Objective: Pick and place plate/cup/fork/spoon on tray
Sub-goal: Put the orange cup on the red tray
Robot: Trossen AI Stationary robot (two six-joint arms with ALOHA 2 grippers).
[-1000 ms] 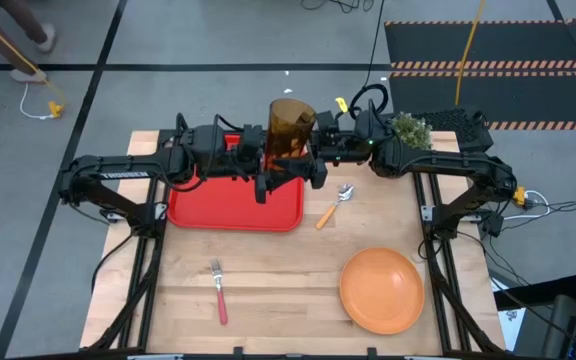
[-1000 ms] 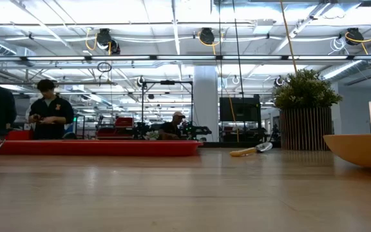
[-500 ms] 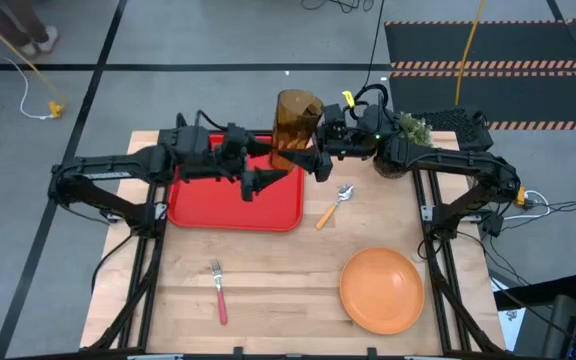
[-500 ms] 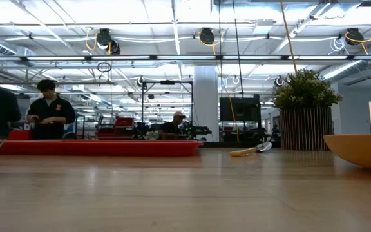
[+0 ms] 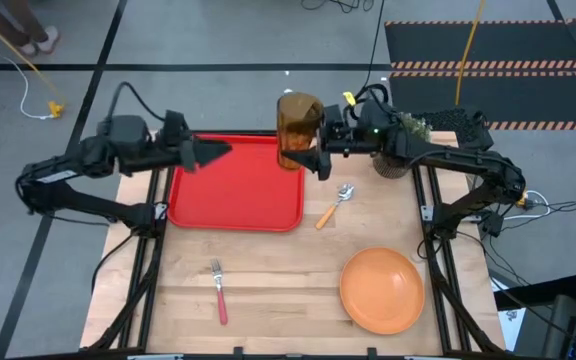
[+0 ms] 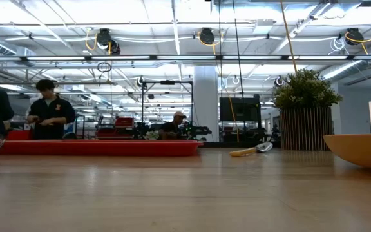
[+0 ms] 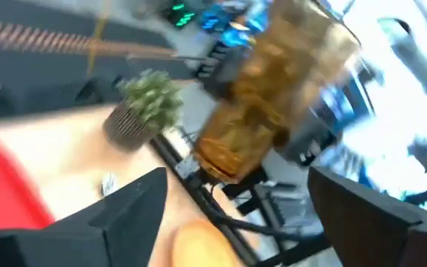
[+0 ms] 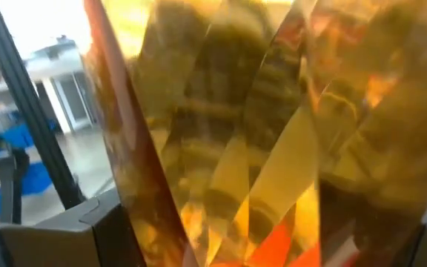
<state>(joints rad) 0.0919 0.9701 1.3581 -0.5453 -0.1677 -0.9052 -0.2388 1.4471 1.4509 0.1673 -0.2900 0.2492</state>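
Observation:
The amber cup [image 5: 298,128] hangs high above the red tray's [image 5: 233,185] far right corner, with my right gripper [image 5: 305,152] shut on it. In the right wrist view the cup [image 8: 258,133] fills the picture. My left gripper [image 5: 223,150] stands open with nothing in it above the tray's far left part, pointing at the cup [image 7: 273,89]. The orange plate [image 5: 381,290] lies flat near the table's front right. The pink-handled fork [image 5: 219,292] lies flat at front left. The spoon [image 5: 332,206] lies just right of the tray. My right gripper pinches the cup's lower part [image 7: 232,159] between its two fingers, one on each side of the cup. The fingers come about level from the table's right side. The cup stands roughly upright, rim up, lifted clear of tray and table.
A potted green plant [image 5: 408,128] stands at the table's far right, just behind my right arm. Bare wood lies between the fork and the plate. In the low view, people [image 6: 50,116] show in the room beyond the table.
My left gripper has drawn away from the cup toward the table's left edge, rolling as it went. The cup has stayed high in my right gripper, which has hardly moved.

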